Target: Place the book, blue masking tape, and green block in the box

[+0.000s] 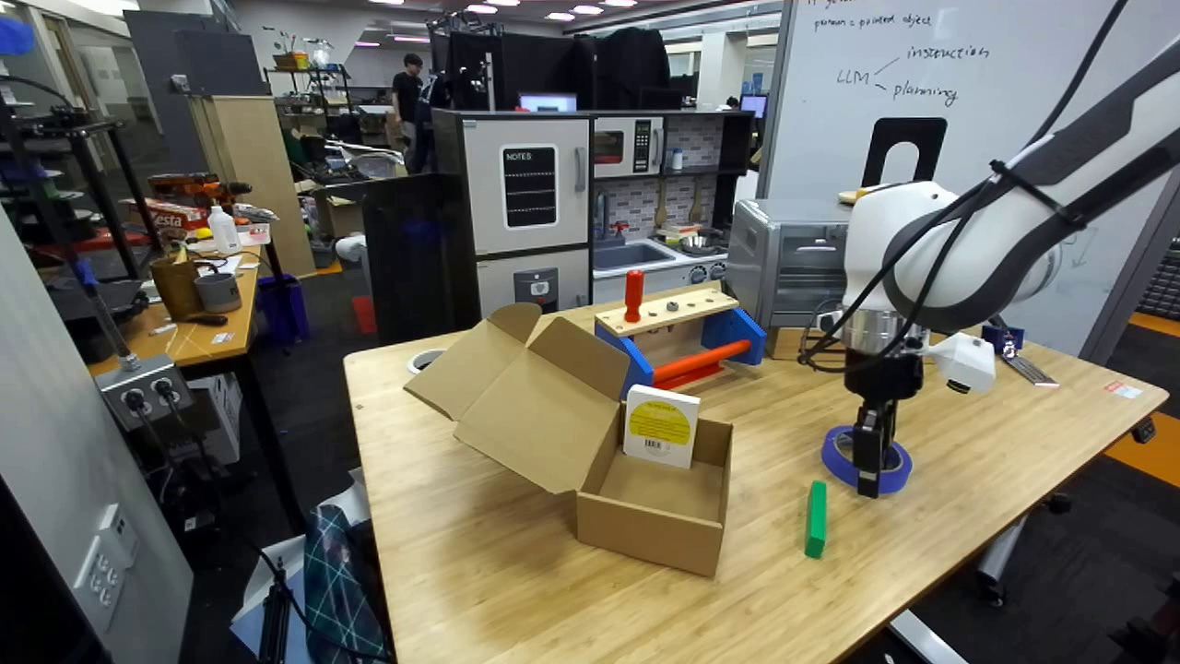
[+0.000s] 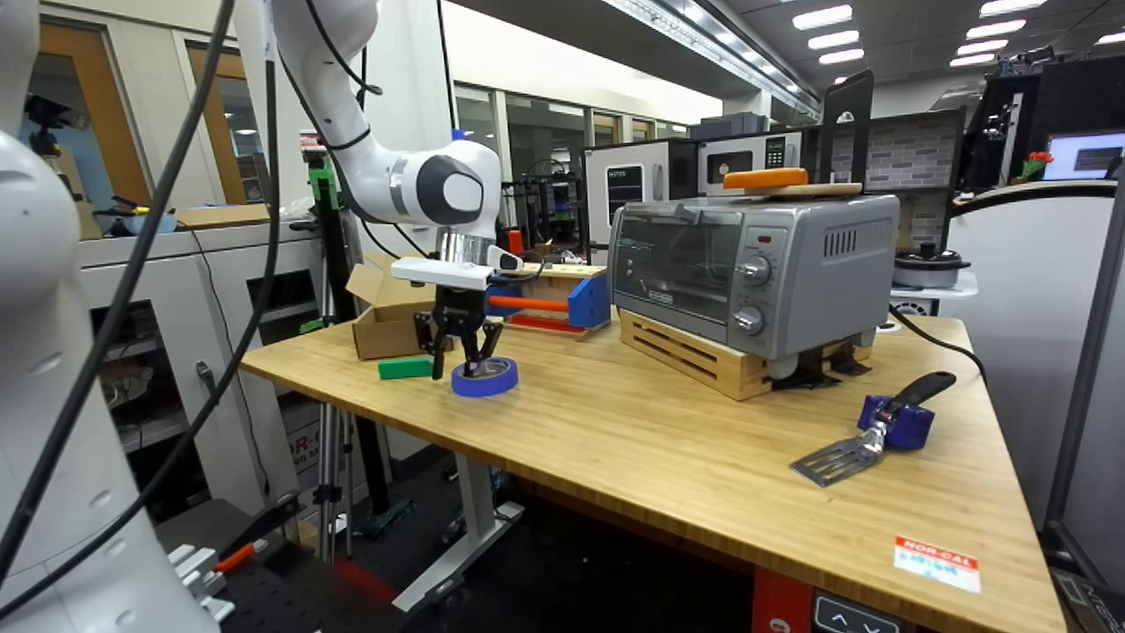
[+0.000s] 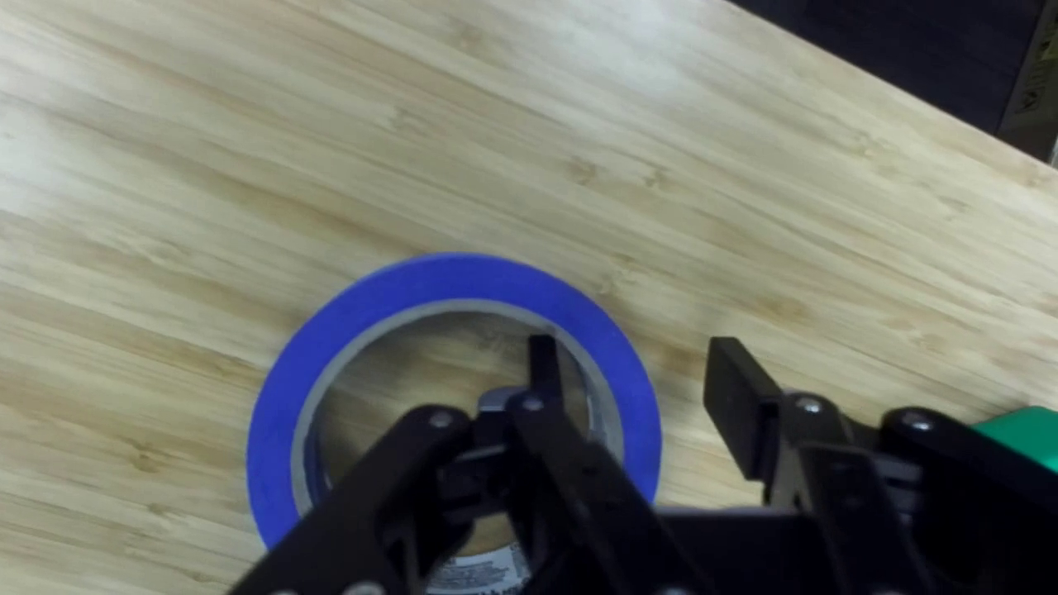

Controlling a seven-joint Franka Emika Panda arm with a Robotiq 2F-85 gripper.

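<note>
The blue masking tape (image 1: 840, 468) lies flat on the table in both exterior views (image 2: 486, 385) and fills the lower middle of the wrist view (image 3: 450, 277). My gripper (image 3: 636, 359) is open and low over it. One finger is inside the tape's hollow centre and the other is outside the ring, with gaps on both sides of the tape's wall. The green block (image 1: 816, 521) lies beside the gripper, between tape and box; its corner shows in the wrist view (image 3: 1025, 434). The book (image 1: 660, 426) stands tilted inside the open box (image 1: 645, 541). The box also shows in an exterior view (image 2: 384, 336).
A red-and-blue toy tray (image 1: 668, 309) with a wooden top stands behind the box. A grey toaster oven (image 2: 747, 264) stands on a wooden stand. A spatula (image 2: 848, 455) lies near a table side. The box's flaps (image 1: 544, 406) stick out wide.
</note>
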